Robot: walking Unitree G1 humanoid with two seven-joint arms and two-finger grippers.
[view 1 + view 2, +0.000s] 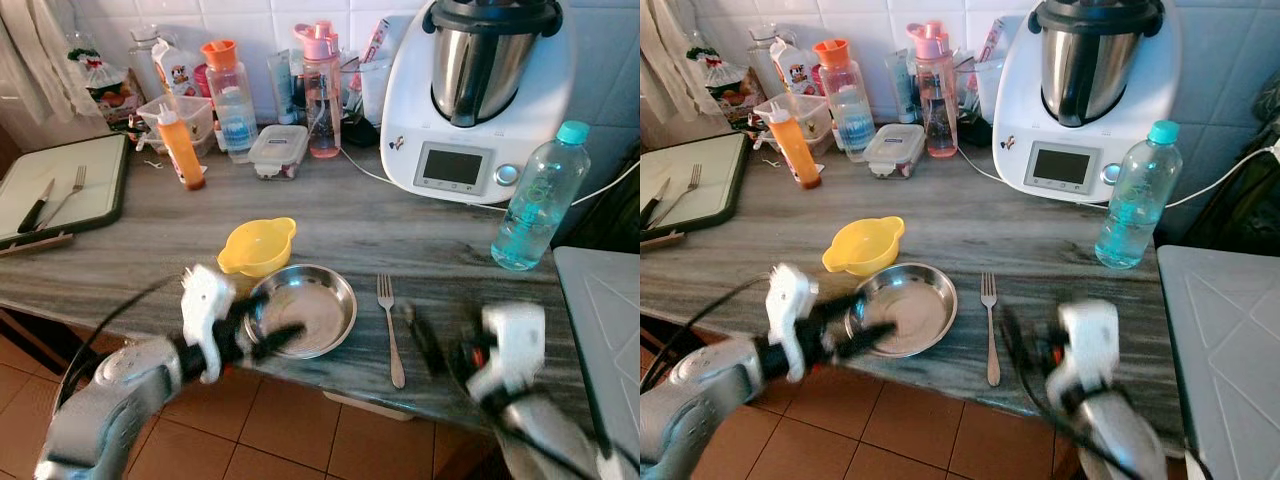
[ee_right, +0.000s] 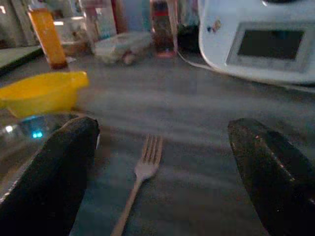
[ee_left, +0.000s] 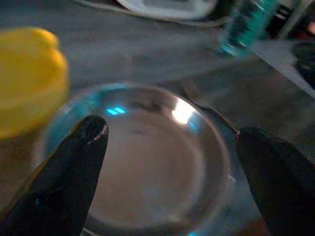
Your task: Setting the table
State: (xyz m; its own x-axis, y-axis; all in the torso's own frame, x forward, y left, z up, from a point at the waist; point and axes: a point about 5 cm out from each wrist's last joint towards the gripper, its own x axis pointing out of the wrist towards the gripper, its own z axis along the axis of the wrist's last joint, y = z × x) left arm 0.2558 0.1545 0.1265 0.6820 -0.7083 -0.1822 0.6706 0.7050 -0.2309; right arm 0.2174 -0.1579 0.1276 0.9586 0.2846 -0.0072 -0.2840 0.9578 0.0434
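A: What is the setting?

B: A grey stone-patterned kitchen counter [image 1: 330, 215] against a white tiled wall, with terracotta floor tiles below its front edge. Along the back stand a white kitchen machine with a steel jug [image 1: 478, 95], a pink drinking bottle [image 1: 321, 90], an orange-capped bottle [image 1: 232, 97], a small lidded container [image 1: 277, 151] and an orange sauce bottle [image 1: 181, 147]. A clear water bottle with a teal cap [image 1: 536, 197] stands toward the right.

A: And the place setting itself?

B: A shallow round steel plate [image 1: 312, 311] sits near the counter's front edge, shiny, with a raised rim. A yellow bowl with handles [image 1: 258, 246] is just behind it, touching or nearly so. A silver fork [image 1: 388, 325] lies right of the plate, tines away from the robot.

A: The grippers?

B: The left gripper [image 3: 167, 147] is at the plate's near-left rim, fingers spread apart, gripping nothing. The right gripper [image 2: 162, 172] is low at the counter edge, blurred in the head views, fingers wide apart with the fork ahead between them.

A: Anything that differs between views?

B: The head views take in a tray [image 1: 62, 188] at far left holding another fork and knife. The left wrist view brings the plate's bright reflections close.
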